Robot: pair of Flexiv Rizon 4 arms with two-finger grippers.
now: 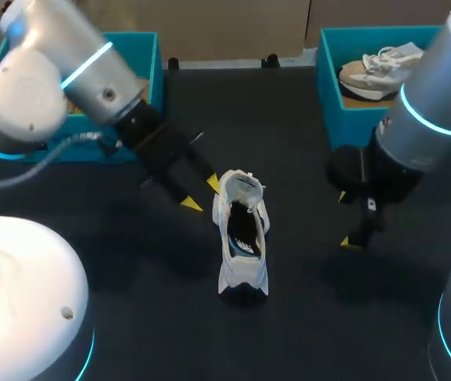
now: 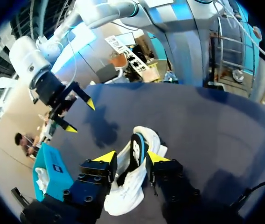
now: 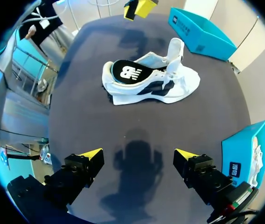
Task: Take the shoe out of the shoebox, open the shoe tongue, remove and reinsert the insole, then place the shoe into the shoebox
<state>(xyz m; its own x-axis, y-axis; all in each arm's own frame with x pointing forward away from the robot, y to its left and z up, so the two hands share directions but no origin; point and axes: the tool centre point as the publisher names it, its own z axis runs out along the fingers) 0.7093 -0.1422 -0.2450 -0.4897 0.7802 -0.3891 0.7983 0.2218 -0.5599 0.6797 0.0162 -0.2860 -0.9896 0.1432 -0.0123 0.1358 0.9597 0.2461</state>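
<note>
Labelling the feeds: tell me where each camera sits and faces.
Head view: fixed above and behind, looking down on the table; left gripper beside the shoe, right gripper apart.
Left wrist view: on the left arm, looking past its own gripper at the shoe.
Right wrist view: on the right arm, facing the shoe across the table; its own gripper shows.
All three share the shoe.

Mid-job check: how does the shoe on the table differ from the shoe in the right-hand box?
The shoe on the table is white; the shoe in the box is beige and white. The shoe on the table stands on the bare table with its tongue raised and a dark insole showing; the shoe in the box lies inside the teal shoebox, with its laces across the top. Both are lace-up trainers.
</note>
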